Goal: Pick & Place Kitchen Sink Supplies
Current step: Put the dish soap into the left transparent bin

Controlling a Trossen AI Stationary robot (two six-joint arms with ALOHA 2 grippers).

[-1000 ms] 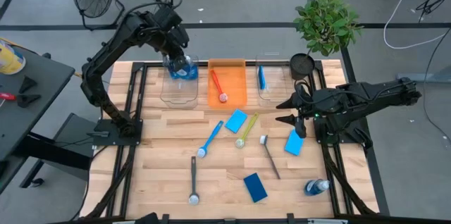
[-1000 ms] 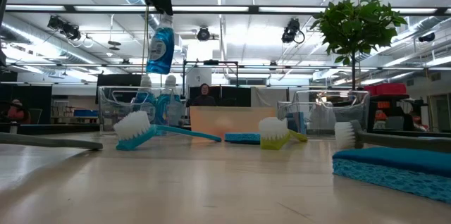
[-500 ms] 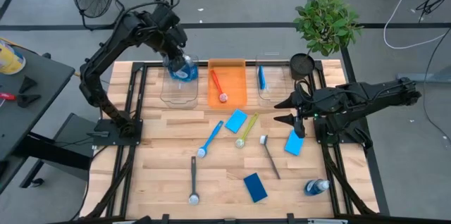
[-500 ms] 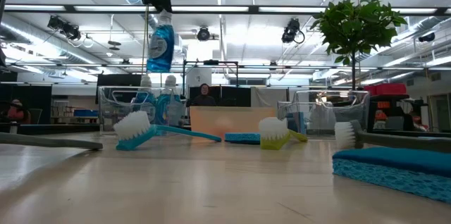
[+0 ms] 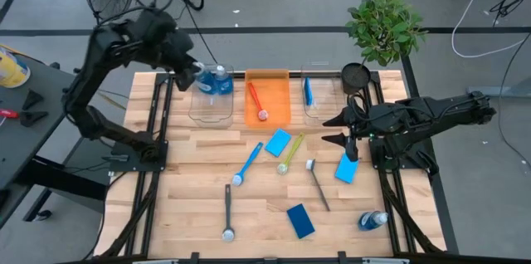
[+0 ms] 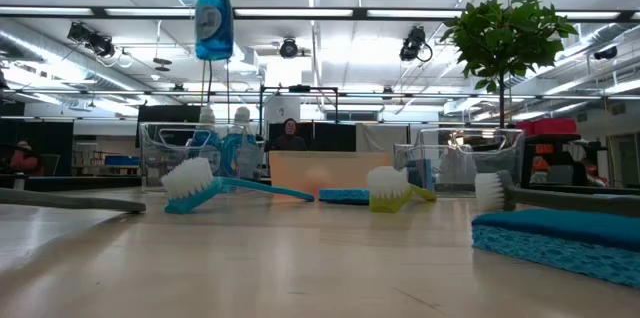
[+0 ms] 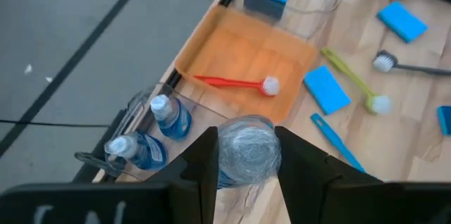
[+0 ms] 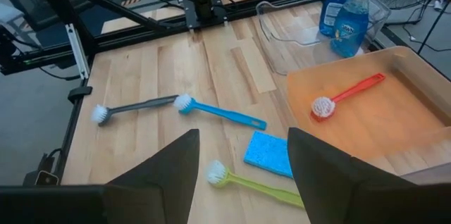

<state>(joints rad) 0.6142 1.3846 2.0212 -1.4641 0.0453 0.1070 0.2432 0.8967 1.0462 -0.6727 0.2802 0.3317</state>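
My left gripper [image 7: 246,137] is shut on a clear bottle with blue contents [image 6: 213,20] and hangs high over the far left of the table, beside the left clear bin [image 5: 209,108]. Two more bottles [image 7: 153,134] stand in that bin. My right gripper [image 8: 243,137] is open above the table's right side [image 5: 333,131], touching nothing. Blue sponges [image 5: 278,141] [image 5: 346,168] [image 5: 301,221], a blue brush [image 5: 247,164], a yellow-green brush [image 5: 290,153] and two grey brushes [image 5: 227,212] [image 5: 318,183] lie flat on the wood. A fourth bottle [image 5: 373,220] stands at the near right. My left gripper pinches the bottle between its two fingers [image 7: 204,159] at its upper end [image 7: 245,152], coming from above and pointing down. The bottle hangs upright below the fingers, lifted clear of the bin and the table.
An orange bin [image 5: 267,81] holds a red brush [image 5: 257,102]. The right clear bin [image 5: 325,102] holds a blue sponge [image 5: 308,91]. A potted plant [image 5: 383,27] stands at the far right corner. Bare wood shows along the table's near left.
My left arm has swung toward the table's left edge and risen, carrying the bottle higher and leftward from over the left clear bin. The bottle now hangs straighter than before. My right arm has kept still.
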